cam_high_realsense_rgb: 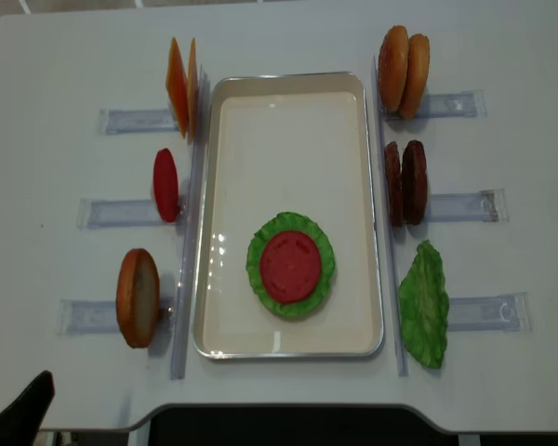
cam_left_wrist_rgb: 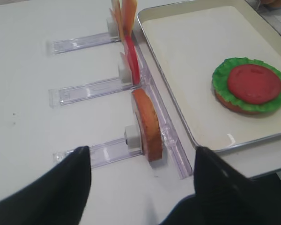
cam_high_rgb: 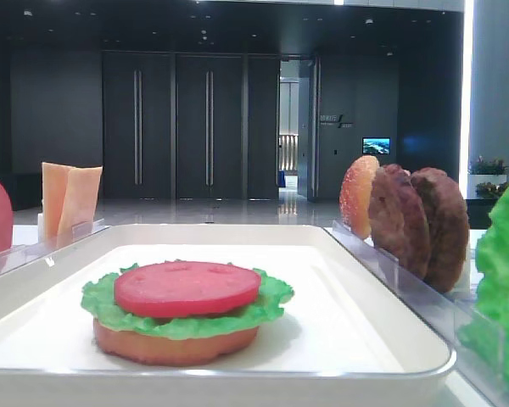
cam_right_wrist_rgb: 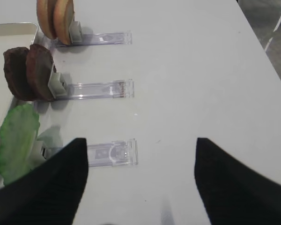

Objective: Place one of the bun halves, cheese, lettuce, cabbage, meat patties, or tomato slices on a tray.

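Note:
On the white tray lies a stack: a bun half, lettuce and a tomato slice on top. Left of the tray stand cheese, a tomato slice and a bun half. On the tray's right are bun halves, meat patties and a lettuce leaf. Cabbage is out of view. My left gripper hangs open just before the near-left bun half. My right gripper is open over bare table beside the lettuce holder.
Clear plastic holders run outward from each upright food item on both sides, and long clear rails line the tray's long edges. The table's front edge is near the left gripper. Floor shows past the table's far edge.

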